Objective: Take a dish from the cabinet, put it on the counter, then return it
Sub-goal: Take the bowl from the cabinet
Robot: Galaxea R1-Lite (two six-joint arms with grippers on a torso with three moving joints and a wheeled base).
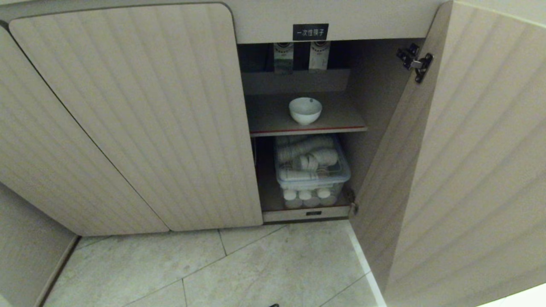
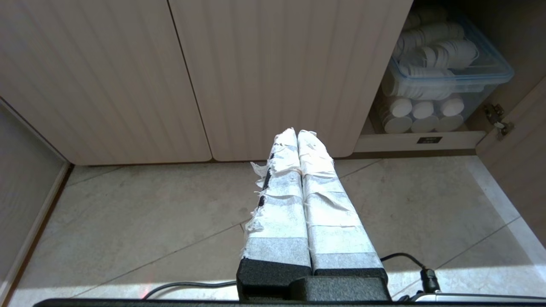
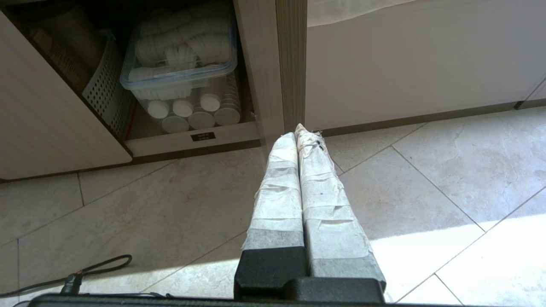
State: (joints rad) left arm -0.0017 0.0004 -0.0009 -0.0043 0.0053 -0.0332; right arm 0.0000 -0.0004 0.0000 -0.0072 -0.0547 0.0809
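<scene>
On upper shelf [image 1: 341,121], near front edge: your bowl [image 1: 305,110], head view only. Wrist views show you cup bin [image 2: 452,72], floor; left gripper [image 2: 297,133], right gripper [image 3: 300,131] clenched, empty.

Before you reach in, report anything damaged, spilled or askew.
Only the tape wrapped on both hands looks frayed, with torn edges. The dish sits upright on the cabinet shelf; nothing spilled.

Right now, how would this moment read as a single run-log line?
stage: not started | dish: on upper shelf of open cabinet | left gripper: shut, over floor | right gripper: shut, over floor
</scene>
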